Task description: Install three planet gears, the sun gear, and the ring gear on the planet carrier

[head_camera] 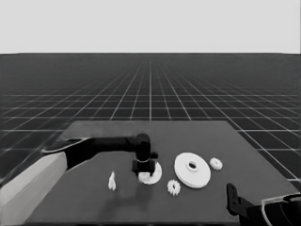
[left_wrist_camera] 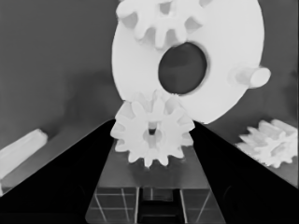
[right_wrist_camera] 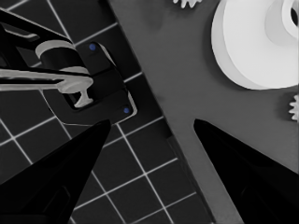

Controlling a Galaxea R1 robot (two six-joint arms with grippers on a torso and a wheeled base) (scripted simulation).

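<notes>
Here the counter (head_camera: 244,141) carries everything, a dark slab with the white parts gathered near its middle. Largest of them is the larger round part (head_camera: 192,170), thick, with a raised middle around its hole; it lies untouched to the right, presumably waiting because it goes on last and would hide the gears. Left of it sits the smaller round part (head_camera: 156,172), flat, with a dark centre hole — the left wrist view shows one gear (left_wrist_camera: 161,18) already seated on it near the rim and a bare peg (left_wrist_camera: 250,76) standing free at another spot. The left tool (head_camera: 144,170) hangs directly over this disc, its fingers open around a second gear (left_wrist_camera: 152,135), which sits flat between the wedges at the disc's edge. Two spare gears rest on the counter, one (head_camera: 173,187) in front of the discs and one (head_camera: 216,163) just right of the larger part. A thin white piece (head_camera: 112,181) lies apart to the left. The right tool (head_camera: 231,197) waits at the near right corner, fingers spread, holding nothing.
</notes>
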